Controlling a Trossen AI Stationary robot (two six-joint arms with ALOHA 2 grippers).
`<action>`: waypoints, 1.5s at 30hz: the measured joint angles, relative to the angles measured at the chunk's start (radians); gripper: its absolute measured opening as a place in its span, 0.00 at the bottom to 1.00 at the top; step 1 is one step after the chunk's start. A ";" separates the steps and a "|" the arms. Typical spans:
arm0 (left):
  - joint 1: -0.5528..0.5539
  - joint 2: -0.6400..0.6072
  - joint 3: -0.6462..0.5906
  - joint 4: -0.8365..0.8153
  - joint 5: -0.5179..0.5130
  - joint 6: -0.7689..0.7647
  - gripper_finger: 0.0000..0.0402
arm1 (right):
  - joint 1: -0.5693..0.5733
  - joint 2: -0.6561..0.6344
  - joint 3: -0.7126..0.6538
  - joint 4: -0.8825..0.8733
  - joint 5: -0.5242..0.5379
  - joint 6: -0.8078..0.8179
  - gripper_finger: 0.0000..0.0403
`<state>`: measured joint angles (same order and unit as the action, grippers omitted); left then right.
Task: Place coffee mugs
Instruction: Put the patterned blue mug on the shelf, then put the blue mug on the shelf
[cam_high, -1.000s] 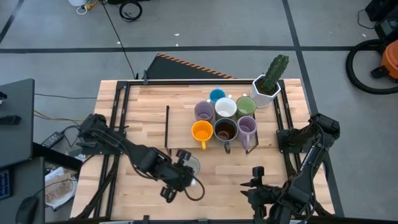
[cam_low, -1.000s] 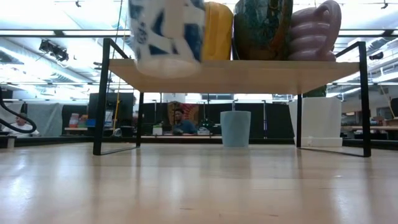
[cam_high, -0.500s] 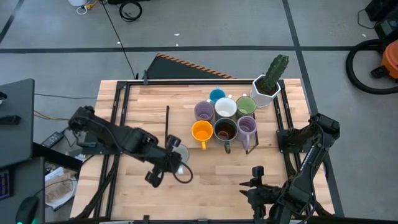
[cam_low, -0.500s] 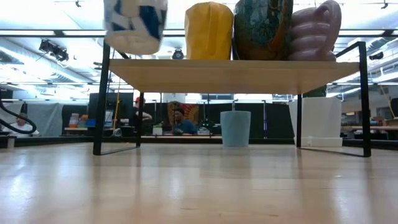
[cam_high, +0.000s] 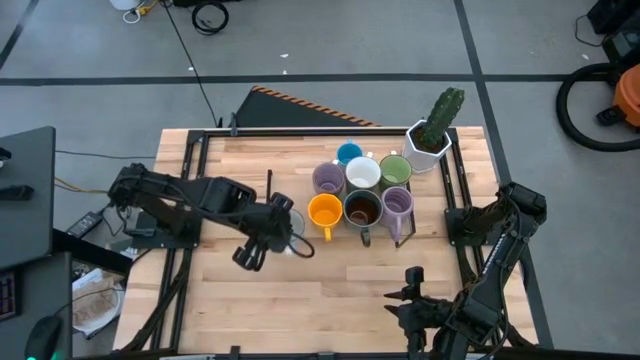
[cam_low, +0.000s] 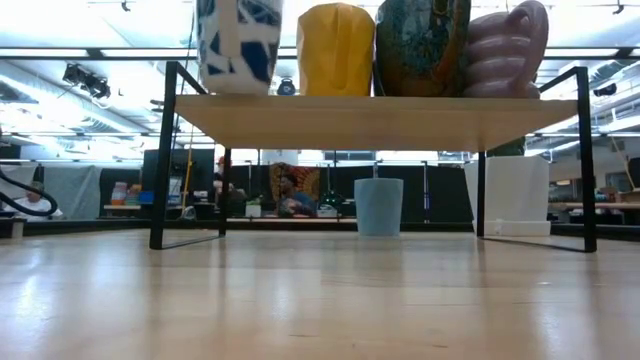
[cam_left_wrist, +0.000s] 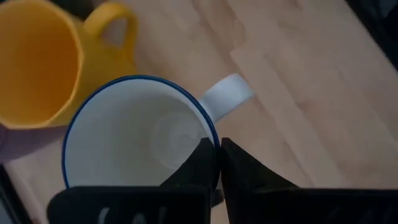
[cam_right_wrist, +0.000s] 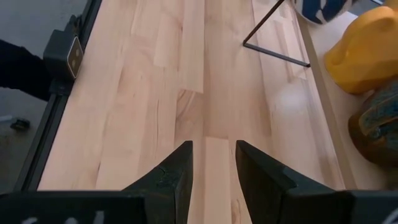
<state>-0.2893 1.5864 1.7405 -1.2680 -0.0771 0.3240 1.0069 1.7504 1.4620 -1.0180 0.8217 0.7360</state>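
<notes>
My left gripper (cam_high: 278, 225) is shut on a white mug with blue patches (cam_high: 290, 235), beside the orange mug (cam_high: 323, 212) on the raised wooden shelf (cam_low: 380, 112). In the low view this mug (cam_low: 240, 45) stands upright with its base at shelf level; whether it rests there I cannot tell. Behind them stand the blue (cam_high: 349, 153), white (cam_high: 362, 173), green (cam_high: 395, 170) and one lavender mugs; the dark brown (cam_high: 362, 208) and the other lavender mug stand to the right of the orange one. My right gripper (cam_high: 415, 298) waits open near the table's near edge, its fingers apart in its wrist view (cam_right_wrist: 213, 163). My left gripper pinches the mug's blue rim (cam_left_wrist: 211, 134) close to the handle (cam_left_wrist: 227, 96), one finger inside the cup and one outside (cam_left_wrist: 239, 165). The fingers come from above, pointing down. The mug hangs upright in the hold, next to the orange mug (cam_left_wrist: 37, 68).
A white hexagonal cactus pot (cam_high: 430, 140) stands at the shelf's far right corner. The shelf's black legs (cam_low: 160, 160) and frame rail (cam_high: 268, 205) rise from the table. Bare wood lies between the shelf and the near edge (cam_high: 330, 290).
My left gripper has carried the white-and-blue mug from the middle of the table toward the far edge and up onto the shelf's left end beside the orange mug. The mug, tilted a second ago, now stands upright at shelf level.
</notes>
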 joint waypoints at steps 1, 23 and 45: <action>0.013 0.000 0.000 -0.002 0.001 0.009 0.05 | 0.000 0.000 0.000 0.001 0.000 -0.003 0.32; 0.118 0.020 0.001 -0.029 0.026 0.078 0.14 | 0.000 0.000 0.000 0.012 -0.004 -0.015 0.32; 0.065 0.052 0.001 -0.045 -0.141 0.109 0.40 | -0.002 0.000 0.000 0.025 -0.012 -0.040 0.32</action>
<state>-0.2241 1.6386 1.7415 -1.3129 -0.2185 0.4329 1.0050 1.7504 1.4624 -0.9934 0.8094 0.6960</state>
